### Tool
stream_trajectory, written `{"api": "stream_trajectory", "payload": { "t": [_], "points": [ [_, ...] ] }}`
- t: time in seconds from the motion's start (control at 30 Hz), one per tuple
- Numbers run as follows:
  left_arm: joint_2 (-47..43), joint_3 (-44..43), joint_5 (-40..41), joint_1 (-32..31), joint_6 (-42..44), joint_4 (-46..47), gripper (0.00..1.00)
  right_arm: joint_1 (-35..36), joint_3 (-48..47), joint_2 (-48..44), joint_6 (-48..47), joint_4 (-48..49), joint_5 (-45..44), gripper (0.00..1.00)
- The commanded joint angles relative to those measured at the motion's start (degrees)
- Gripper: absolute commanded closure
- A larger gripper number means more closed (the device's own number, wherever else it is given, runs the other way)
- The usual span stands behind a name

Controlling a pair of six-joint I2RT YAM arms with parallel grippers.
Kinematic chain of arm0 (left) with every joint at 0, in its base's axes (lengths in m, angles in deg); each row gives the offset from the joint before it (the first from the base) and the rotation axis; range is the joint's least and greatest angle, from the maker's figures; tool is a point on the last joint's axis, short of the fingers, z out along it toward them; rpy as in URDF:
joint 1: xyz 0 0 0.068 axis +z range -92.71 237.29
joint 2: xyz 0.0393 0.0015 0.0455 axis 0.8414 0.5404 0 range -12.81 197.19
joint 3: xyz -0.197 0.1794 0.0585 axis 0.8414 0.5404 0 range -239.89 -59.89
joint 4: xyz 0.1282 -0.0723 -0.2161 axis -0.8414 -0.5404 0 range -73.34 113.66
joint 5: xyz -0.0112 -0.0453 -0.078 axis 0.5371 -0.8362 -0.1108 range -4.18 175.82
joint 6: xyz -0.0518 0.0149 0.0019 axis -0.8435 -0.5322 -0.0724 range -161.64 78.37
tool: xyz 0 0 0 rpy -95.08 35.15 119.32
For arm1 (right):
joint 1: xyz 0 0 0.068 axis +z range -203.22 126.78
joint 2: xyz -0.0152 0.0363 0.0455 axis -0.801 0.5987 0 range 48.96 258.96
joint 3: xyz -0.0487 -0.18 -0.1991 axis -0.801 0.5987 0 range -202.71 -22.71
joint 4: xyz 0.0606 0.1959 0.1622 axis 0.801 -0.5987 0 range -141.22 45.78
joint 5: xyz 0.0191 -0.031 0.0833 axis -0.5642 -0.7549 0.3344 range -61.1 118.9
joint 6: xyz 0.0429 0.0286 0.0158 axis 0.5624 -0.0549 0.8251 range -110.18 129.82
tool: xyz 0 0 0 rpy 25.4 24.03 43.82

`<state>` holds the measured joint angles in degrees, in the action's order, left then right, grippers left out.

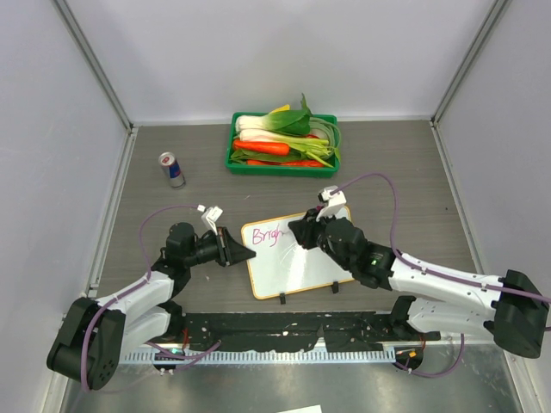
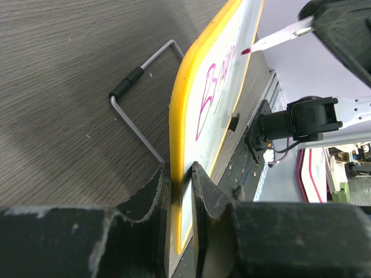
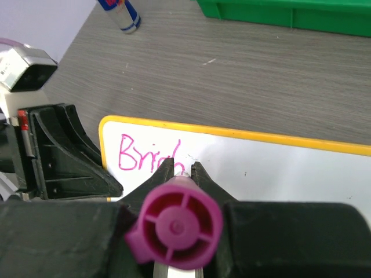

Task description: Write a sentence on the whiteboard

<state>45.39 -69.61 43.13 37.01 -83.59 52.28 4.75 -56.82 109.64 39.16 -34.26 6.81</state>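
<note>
L claw (image 2: 181,172) clamps board (image 1: 301,268) edge; R claw (image 3: 183,169) clamped on marker (image 3: 174,226). Tip (image 2: 246,51) on board just past R claw, by text (image 3: 142,155) "Brigh".

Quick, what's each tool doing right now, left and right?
Left tool: closed on the whiteboard edge.
Right tool: closed on the purple marker.

Soft, even light fills the overhead view, probably from above, and shadows on the table (image 1: 413,172) are faint. The whiteboard (image 1: 293,262) is bright without harsh glare. In the left wrist view a broad soft shadow darkens the table, and the near parts of the left gripper (image 2: 181,174) are blurred. In the right wrist view the magenta marker (image 3: 175,226) looms out of focus, while the lettering (image 3: 145,155) is sharp.
</note>
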Motion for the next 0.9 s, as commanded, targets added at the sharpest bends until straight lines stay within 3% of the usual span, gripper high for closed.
{"api": "stream_trajectory", "payload": {
  "t": [0.0, 0.87],
  "points": [
    [-0.36, 0.14, 0.16, -0.56, 1.44, -0.15, 1.00, -0.58, -0.61, -3.99, 0.01, 5.33, 0.29, 0.98],
    [0.08, 0.05, 0.16, -0.47, 1.44, -0.06, 1.00, -2.87, -1.14, 0.84, 1.33, 5.17, 3.28, 0.99]
  ]
}}
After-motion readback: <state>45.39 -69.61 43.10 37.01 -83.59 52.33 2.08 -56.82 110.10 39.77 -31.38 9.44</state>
